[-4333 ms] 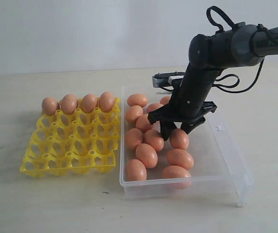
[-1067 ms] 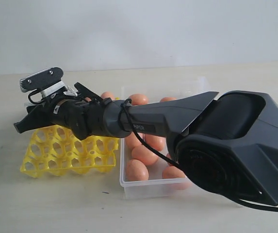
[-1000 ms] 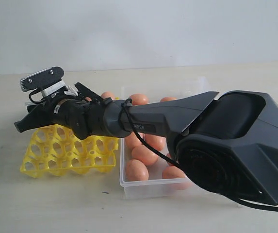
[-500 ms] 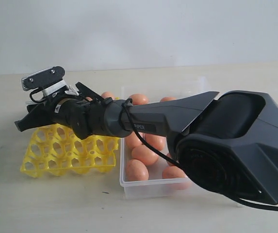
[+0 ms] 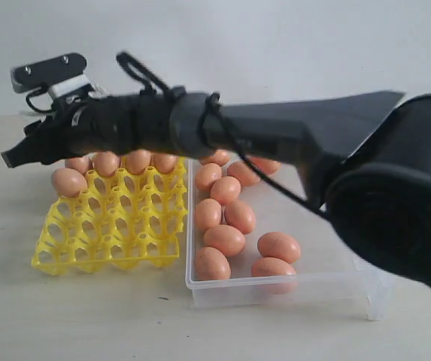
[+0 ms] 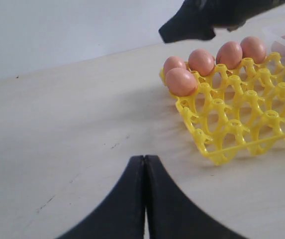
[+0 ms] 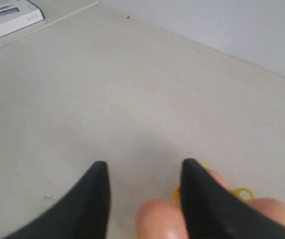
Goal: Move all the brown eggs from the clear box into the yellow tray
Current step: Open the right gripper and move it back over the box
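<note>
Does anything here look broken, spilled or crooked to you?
Nothing stands out. The eggs look whole: five sit in cups of the yellow tray, the rest lie loose in the clear box, and no spill shows on the table.

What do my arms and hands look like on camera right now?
The right arm is matte black with a bulky rounded joint housing, black looped cables and a grey camera box on its wrist. The right hand and left hand have smooth black tapered fingers. No markings are legible.
</note>
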Tool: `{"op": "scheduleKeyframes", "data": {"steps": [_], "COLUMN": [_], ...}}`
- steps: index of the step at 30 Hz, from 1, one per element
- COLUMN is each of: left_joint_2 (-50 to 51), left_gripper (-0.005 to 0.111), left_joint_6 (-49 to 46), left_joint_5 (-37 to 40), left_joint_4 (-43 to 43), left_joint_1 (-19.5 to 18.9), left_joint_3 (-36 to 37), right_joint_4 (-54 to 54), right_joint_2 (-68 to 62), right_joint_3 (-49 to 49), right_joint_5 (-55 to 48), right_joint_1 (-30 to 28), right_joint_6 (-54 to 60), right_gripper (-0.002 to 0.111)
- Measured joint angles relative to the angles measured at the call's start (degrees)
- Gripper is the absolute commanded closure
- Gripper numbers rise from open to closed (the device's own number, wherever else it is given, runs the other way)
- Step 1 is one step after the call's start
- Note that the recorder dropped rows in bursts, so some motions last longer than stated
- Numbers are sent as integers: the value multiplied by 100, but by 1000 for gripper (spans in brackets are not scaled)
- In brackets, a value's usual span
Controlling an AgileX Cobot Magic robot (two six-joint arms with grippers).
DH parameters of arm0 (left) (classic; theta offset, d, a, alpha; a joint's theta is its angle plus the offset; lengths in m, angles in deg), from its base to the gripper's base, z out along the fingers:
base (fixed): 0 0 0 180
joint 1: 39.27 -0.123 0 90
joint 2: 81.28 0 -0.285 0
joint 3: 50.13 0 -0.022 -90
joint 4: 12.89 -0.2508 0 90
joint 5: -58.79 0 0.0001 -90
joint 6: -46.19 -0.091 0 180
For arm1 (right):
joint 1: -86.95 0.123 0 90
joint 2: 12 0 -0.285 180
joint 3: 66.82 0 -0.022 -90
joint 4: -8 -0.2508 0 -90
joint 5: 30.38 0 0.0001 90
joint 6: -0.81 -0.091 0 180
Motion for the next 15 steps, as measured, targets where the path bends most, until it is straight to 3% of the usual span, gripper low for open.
{"op": "scheduleKeyframes", "data": {"steps": [1,10,15], "left_joint_2": [0,0,0], "left_gripper": [107,107,107], "left_joint_6": [0,0,0], "left_joint_5": [0,0,0], "left_joint_4": [0,0,0], "left_joint_1": [0,0,0], "left_joint_3": [0,0,0], "right_joint_4": [-11,524,890], "right_joint_2": [252,1800,2688], "right_joint_3": [0,0,489], "right_joint_5": [-498,-4240,-5190], "right_joint_1": [-9,-9,-9], "right_joint_6": [-13,391,136], "right_gripper": [109,107,107]}}
